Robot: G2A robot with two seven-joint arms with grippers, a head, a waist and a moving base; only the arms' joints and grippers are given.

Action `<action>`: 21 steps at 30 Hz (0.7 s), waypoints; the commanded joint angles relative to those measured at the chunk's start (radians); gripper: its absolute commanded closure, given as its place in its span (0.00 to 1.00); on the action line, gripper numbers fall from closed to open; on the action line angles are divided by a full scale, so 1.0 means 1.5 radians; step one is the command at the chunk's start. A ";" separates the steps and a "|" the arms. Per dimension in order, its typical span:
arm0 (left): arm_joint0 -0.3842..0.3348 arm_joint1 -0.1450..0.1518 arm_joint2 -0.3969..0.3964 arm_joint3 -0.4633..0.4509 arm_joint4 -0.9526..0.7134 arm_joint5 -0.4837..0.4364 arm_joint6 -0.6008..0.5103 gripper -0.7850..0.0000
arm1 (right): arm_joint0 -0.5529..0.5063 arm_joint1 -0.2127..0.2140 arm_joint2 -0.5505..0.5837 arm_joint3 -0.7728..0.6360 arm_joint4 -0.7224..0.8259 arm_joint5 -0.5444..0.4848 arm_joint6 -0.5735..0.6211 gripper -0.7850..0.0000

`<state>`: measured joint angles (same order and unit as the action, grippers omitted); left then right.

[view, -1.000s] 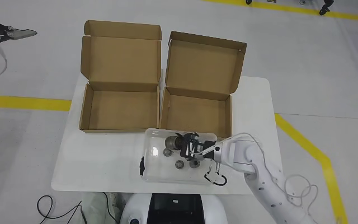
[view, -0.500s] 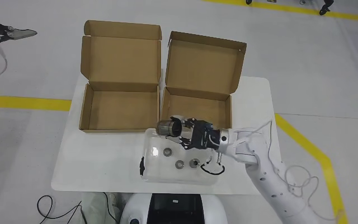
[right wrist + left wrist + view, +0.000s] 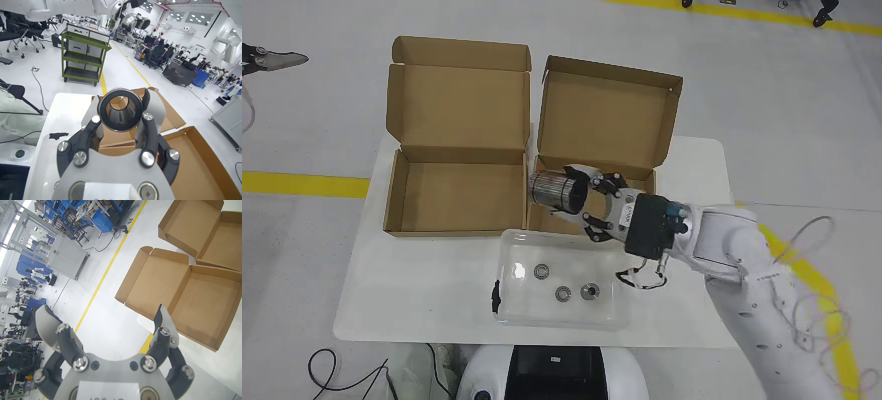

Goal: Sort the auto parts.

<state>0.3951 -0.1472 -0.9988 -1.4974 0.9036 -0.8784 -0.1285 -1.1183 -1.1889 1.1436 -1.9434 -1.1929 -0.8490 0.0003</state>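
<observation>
Hanging over right box [image 3: 547,220] edge: cylinder [image 3: 552,190] in right claw [image 3: 578,196].

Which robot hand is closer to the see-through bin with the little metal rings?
The right. The right gripper, holding a linear bearing, hangs just beyond the clear bin, over the right cardboard box. The left gripper is off the table, past the left cardboard box.

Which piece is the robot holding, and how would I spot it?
On the white table stand two open cardboard boxes; above the right-hand box the right gripper clamps a linear bearing, a hollow metal cylinder. It is far bigger than the three small round parts in the clear tray.
</observation>
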 commanded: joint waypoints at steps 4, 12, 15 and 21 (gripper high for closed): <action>0.000 0.000 0.000 0.000 0.000 0.000 0.000 0.00 | 0.030 -0.001 0.004 -0.003 0.012 0.001 -0.005 1.00; 0.000 0.000 0.000 0.000 0.000 0.000 0.000 0.00 | 0.065 -0.002 0.016 -0.012 0.033 -0.002 -0.036 1.00; 0.000 0.000 0.000 0.000 0.000 0.000 0.000 0.00 | 0.074 -0.002 0.019 -0.015 0.037 -0.004 -0.039 1.00; 0.000 0.000 0.000 0.000 0.000 0.000 0.000 0.00 | 0.077 -0.002 0.009 -0.037 0.037 0.004 -0.030 1.00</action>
<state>0.3951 -0.1472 -0.9988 -1.4974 0.9036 -0.8784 -0.1285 -1.0026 -1.1924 1.1590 -1.9960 -1.1364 -0.8460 -0.0462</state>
